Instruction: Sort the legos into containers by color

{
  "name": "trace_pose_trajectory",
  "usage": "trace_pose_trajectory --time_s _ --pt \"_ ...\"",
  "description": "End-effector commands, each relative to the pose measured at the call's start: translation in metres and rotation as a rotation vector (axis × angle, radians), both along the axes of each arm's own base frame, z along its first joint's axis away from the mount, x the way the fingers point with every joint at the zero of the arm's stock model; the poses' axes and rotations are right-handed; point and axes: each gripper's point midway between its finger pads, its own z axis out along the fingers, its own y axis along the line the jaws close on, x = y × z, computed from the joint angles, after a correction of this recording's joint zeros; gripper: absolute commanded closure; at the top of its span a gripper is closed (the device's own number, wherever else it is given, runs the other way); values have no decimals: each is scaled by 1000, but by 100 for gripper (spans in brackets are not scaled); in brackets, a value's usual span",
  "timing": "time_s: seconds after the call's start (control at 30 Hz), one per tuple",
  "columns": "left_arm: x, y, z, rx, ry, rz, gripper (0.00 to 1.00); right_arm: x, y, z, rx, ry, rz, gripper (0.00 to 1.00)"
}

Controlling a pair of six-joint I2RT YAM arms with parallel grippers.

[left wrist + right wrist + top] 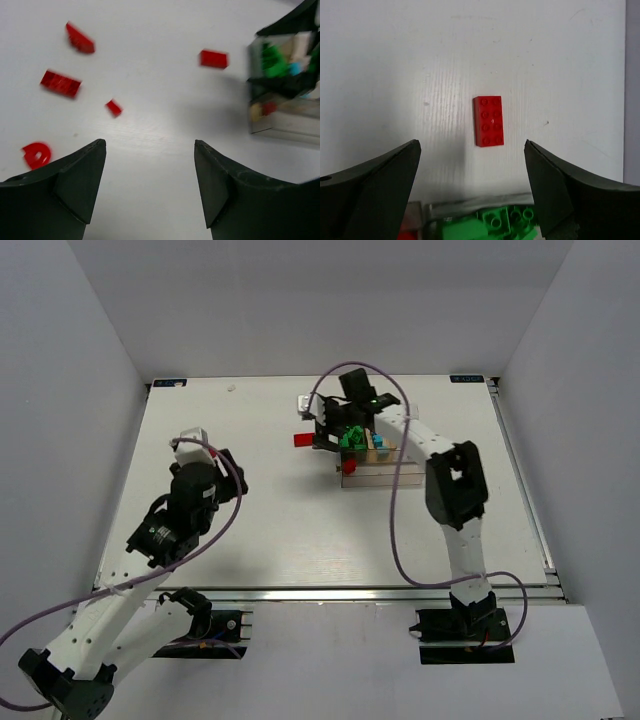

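The containers are one clear tray right of the table's centre. It holds green legos, cyan ones and a red one. My right gripper hangs open over the tray's far-left corner. In the right wrist view it is empty, with green legos below and a red 2x4 brick on the table beyond the tray rim. My left gripper is open and empty over bare table. Several red legos lie ahead of it, one near the tray.
White walls enclose the table on three sides. A small white scrap lies near the far edge. The right arm's purple cable loops over the table beside the tray. A metal rail runs along the near edge.
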Motion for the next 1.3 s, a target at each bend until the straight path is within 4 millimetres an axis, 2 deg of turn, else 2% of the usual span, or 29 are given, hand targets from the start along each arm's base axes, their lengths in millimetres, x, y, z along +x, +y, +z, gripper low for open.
trace_pose_trajectory --time_s 0.0,0.03,0.07,0.13,0.2,0.3,0.33,0.37,0.4,0.43,0.5,0.63,0.8,0.9,0.93,0.97,1.07,1.13,1.17,1.2,1.27 --pt "-14 36 -45 119 88 142 19 16 10 -12 -97 -43 -6 11" --pt "-15 38 -42 122 87 149 19 20 17 -19 -109 -70 -18 11" --pt "-16 39 -39 118 80 157 18 28 25 -17 -80 -96 -39 11" --pt "-15 42 -33 109 48 171 18 35 40 -24 -74 -92 -49 11" --pt "-15 41 -32 103 43 164 18 44 46 -26 -57 -93 -80 11" --pt "-18 43 -34 105 54 171 19 52 54 -43 -62 -90 -96 11" --pt "-18 44 -33 102 49 174 18 54 56 -56 -73 -76 -105 11" --pt "-18 44 -32 100 45 174 19 57 58 -57 -67 -81 -115 11" --pt "-19 44 -31 97 41 173 19 62 59 -59 -61 -88 -129 11" --pt "-19 44 -31 97 41 174 19 64 60 -71 -71 -74 -140 11" --pt "-20 46 -29 92 32 179 18 69 59 -74 -67 -70 -155 11" --pt "-21 47 -27 85 23 183 18 69 55 -94 -90 -23 -169 14" --pt "-21 47 -27 84 21 181 18 70 52 -103 -101 -1 -173 20" --pt "-21 46 -29 83 27 182 18 62 50 -109 -114 40 -165 44" --pt "-21 46 -29 81 27 181 18 61 48 -109 -110 55 -162 62" --pt "-21 46 -29 81 27 181 18 54 46 -113 -123 80 -154 70" --pt "-21 47 -29 81 25 183 18 36 43 -115 -141 138 -116 77" --pt "-21 47 -29 81 26 187 18 22 45 -105 -122 173 -68 83" --pt "-21 47 -29 81 25 189 18 8 43 -106 -130 219 -39 85" --pt "-21 47 -30 81 27 190 18 -1 48 -86 -88 231 1 90" --pt "-20 48 -31 82 32 197 17 -27 50 -74 -67 285 46 94"
